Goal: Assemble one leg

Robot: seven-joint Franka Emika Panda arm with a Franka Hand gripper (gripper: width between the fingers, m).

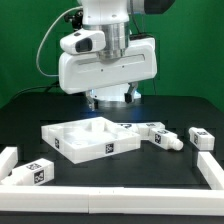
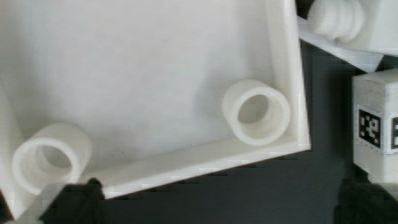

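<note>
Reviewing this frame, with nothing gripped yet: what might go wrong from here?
1. The pincer hangs open over a corner of the panel, not over a leg; closing here would catch only air.
2. The nearest leg lies close beside the panel, so a finger coming down for it may nudge either.
3. The socket looks snug; a tilted leg could jam.

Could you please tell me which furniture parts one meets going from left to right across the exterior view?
leftmost leg → white panel → leg beside the panel → rightmost leg
</note>
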